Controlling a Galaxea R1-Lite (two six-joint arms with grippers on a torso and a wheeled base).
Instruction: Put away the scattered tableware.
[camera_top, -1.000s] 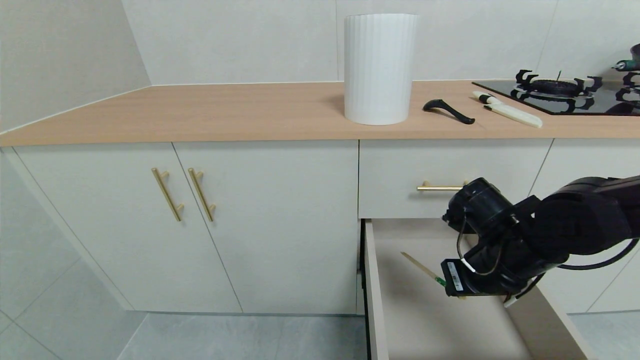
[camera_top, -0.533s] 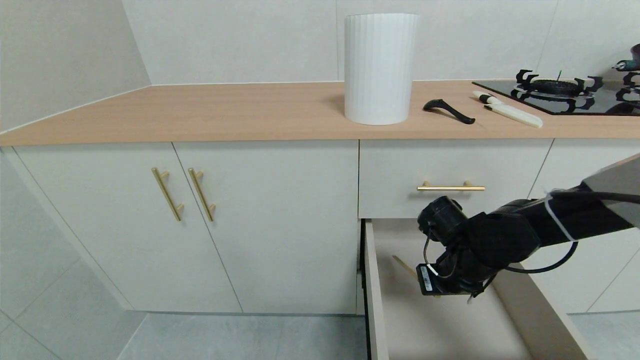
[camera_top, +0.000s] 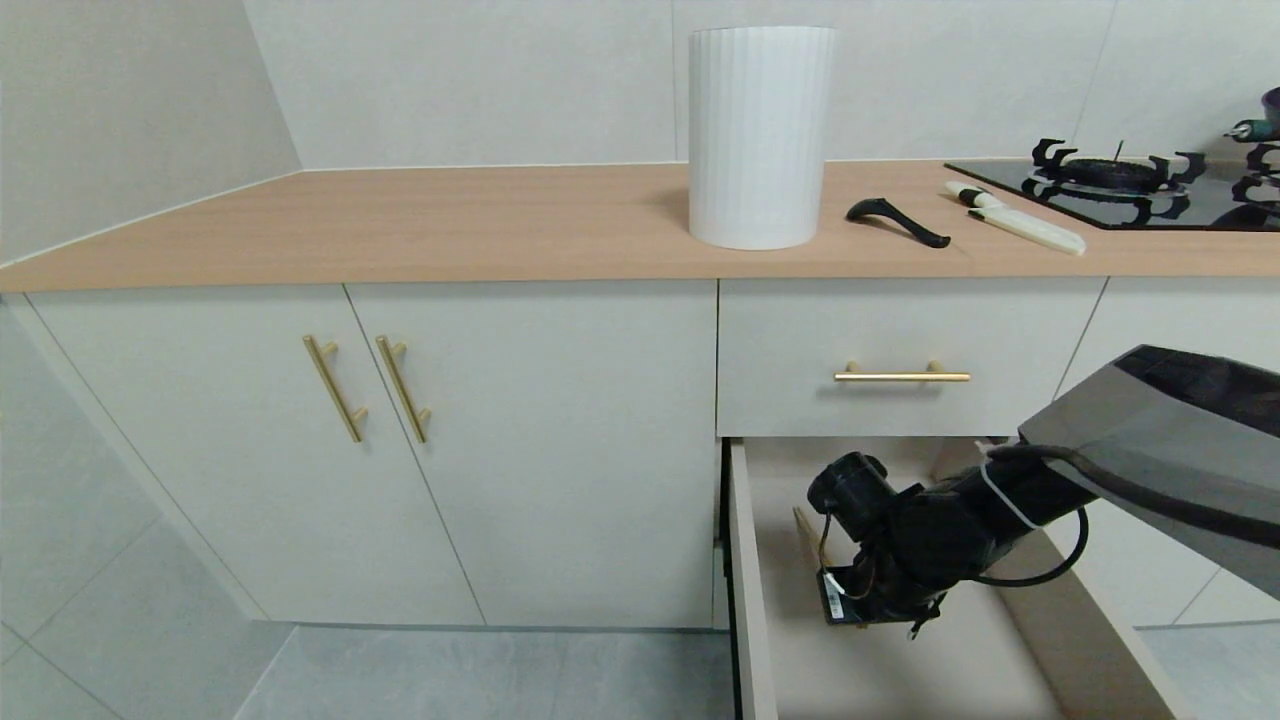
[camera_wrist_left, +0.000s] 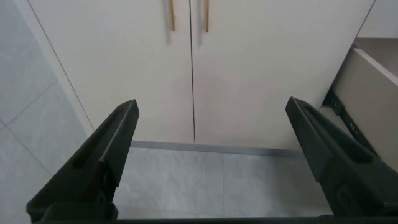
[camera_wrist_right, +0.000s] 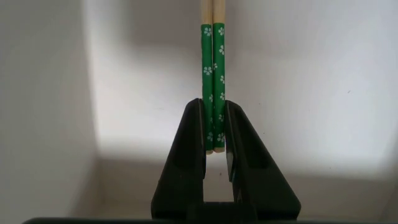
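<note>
- Right gripper (camera_wrist_right: 213, 107), inside the open drawer (camera_top: 747, 580), had its jaws pinching the chopsticks (camera_wrist_right: 213, 56).
- Left gripper (camera_wrist_left: 211, 109) hung near the cupboard doors (camera_wrist_left: 261, 68), jaws spread.

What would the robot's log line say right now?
right gripper: shut on chopsticks | where: inside open drawer | left gripper: open, empty

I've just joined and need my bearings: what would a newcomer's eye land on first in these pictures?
The right gripper, down inside the open lower drawer, is shut on a pair of green-banded chopsticks. Next comes the tall white ribbed container standing on the wooden countertop, with a black utensil and a white knife lying beside it towards the hob.
</note>
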